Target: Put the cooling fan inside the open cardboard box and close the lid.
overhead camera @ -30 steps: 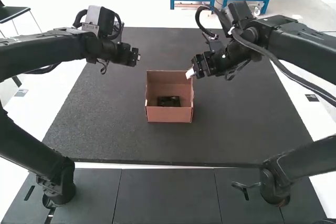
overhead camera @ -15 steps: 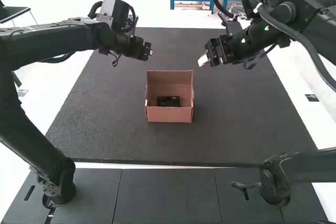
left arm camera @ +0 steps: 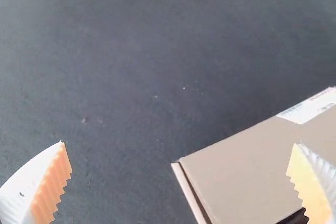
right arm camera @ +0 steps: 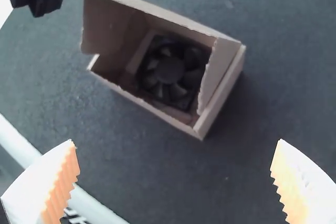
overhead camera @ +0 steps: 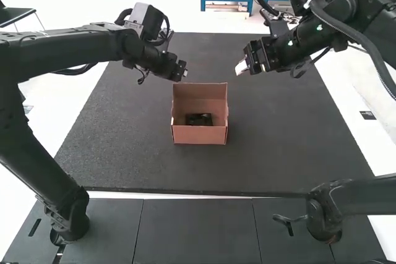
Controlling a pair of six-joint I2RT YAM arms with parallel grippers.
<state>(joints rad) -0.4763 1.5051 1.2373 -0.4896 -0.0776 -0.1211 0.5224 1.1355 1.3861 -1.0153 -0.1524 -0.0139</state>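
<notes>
**Left hand (overhead camera: 178, 70) open and empty at the lid; fan already boxed**

Nearest: cardboard box (overhead camera: 199, 133) sits mid black mat (overhead camera: 284, 153), plain front wall facing the arm bases. Cooling fan (right arm camera: 169, 73) lies flat on the box floor, blades up, so the job left is the lid. Lid (overhead camera: 199, 91) stands upright along the far side. A smaller side flap (right arm camera: 218, 69) leans inward at one end of the box. Just past the lid's top corner on the left arm's side is the left hand, pads (left arm camera: 52, 182) spread wide, gripping nothing. Farther off to the other side, right hand (overhead camera: 242, 68) hangs above the mat, well apart from the box, also spread wide and empty.

Doing it well, my read:
- Get the left hand behind the lid's top edge and push it forward and down; no need to pinch.
- Push near the middle of the edge. A shove at the corner will likely twist the lid or skid the light box.
- Right hand could brace the front wall or hold the side flap in, so the lid lands flat and doesn't catch on it.
- Go slow at the end so the fan isn't knocked.

Hard to tell:
- Can't tell if the left hand touches the lid or is just beside it.
- Lid is cut off at the frame edge in the left wrist view, and its hinge line is hidden.
- No tuck tab or slot can be made out.
- Fan is only a dark patch from above.
</notes>
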